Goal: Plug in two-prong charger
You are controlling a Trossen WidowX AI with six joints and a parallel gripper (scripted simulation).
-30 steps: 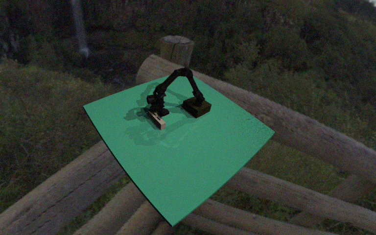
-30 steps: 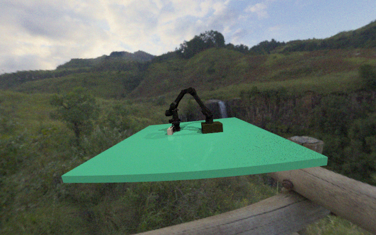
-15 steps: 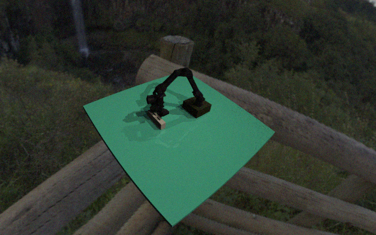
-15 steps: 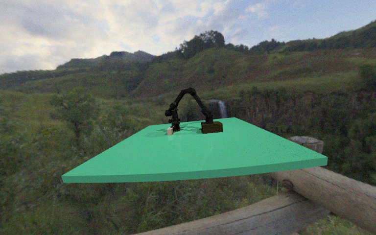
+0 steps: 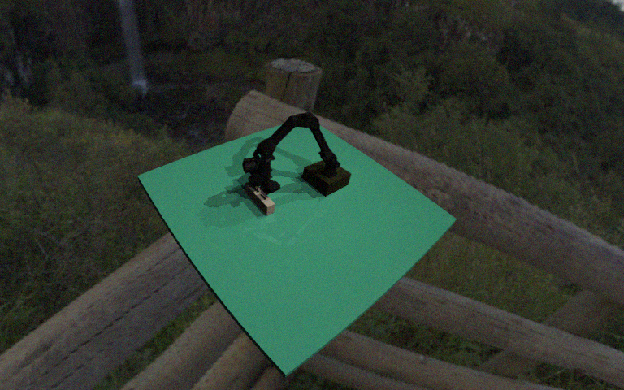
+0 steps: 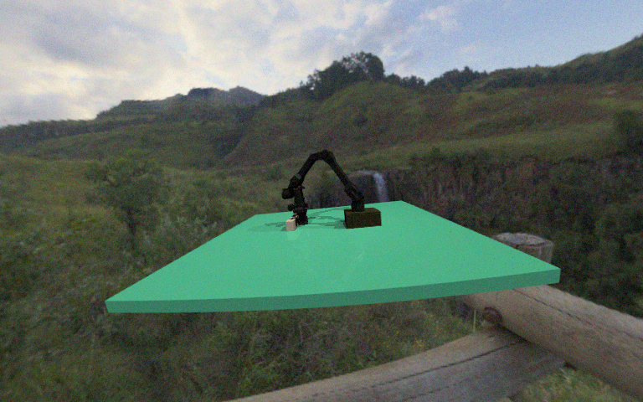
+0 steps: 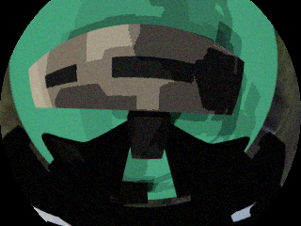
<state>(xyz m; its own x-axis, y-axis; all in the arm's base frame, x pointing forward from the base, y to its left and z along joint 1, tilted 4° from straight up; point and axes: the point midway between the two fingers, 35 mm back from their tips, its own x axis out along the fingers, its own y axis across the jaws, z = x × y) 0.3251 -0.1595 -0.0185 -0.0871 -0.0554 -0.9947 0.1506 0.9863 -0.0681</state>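
Note:
The beige power strip lies on the green table top, crosswise in front of my gripper in the wrist view. Its upper side shows a short and a long dark recess; its right end is in deep shadow. My gripper is low, beside the strip, and shut on the dark charger. The charger's front end meets the strip's near edge in the wrist view, right of the strip's middle. The prongs are not visible, and how far they are in cannot be told. The outlet openings are hidden.
The arm stands on a dark brown block on the green table top. The arm arches over the space between block and strip. The strip lies nearer the table's left edge in the top view. Shadows fall around it.

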